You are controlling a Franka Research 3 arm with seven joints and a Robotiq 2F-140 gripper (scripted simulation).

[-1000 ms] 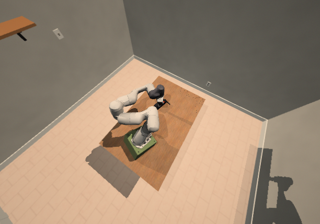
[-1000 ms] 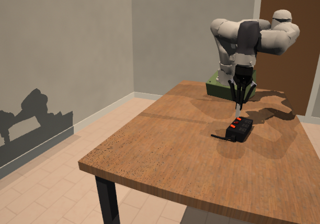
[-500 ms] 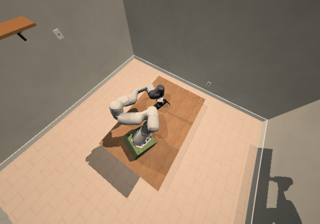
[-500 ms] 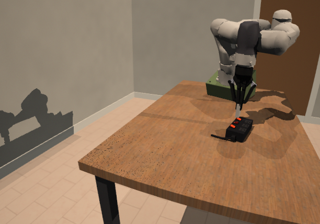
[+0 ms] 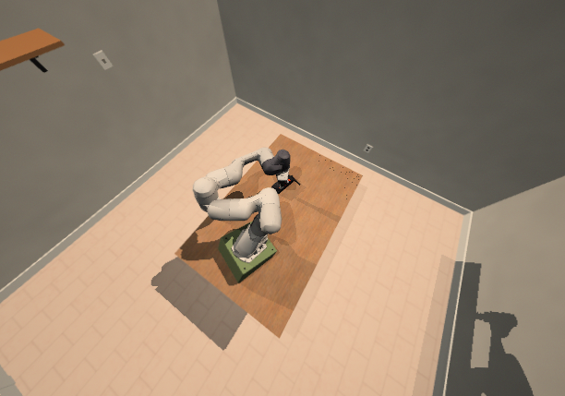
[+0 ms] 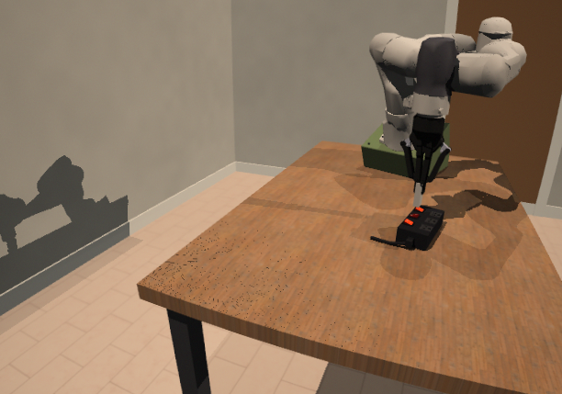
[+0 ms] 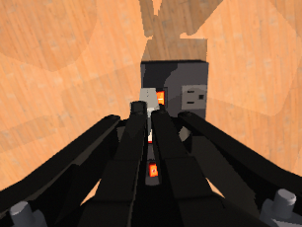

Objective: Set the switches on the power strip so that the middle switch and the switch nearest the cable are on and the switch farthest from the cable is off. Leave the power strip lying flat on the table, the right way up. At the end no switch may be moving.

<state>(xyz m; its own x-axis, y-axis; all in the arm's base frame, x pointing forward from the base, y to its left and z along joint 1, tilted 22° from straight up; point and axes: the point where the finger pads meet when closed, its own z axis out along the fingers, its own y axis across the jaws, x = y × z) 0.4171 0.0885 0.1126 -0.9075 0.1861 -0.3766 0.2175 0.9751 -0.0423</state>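
A black power strip (image 6: 420,228) lies flat on the wooden table, its cable (image 6: 383,240) leaving the end nearest the camera. Orange-red switches show on its top in the exterior view, one at the far end (image 6: 419,210) and one nearer the cable (image 6: 409,221); the middle one is hard to read. My gripper (image 6: 418,198) is shut and empty, pointing straight down just above the switch farthest from the cable. In the wrist view the shut fingertips (image 7: 148,106) cover part of the strip (image 7: 173,94); a lit switch (image 7: 160,94) shows beside them and another (image 7: 153,170) between the fingers.
The arm's green base (image 6: 381,148) stands at the back of the table, behind the strip. The table's edges are well away from the strip on all sides. In the top view the strip (image 5: 278,185) is mostly in sight, just below the wrist.
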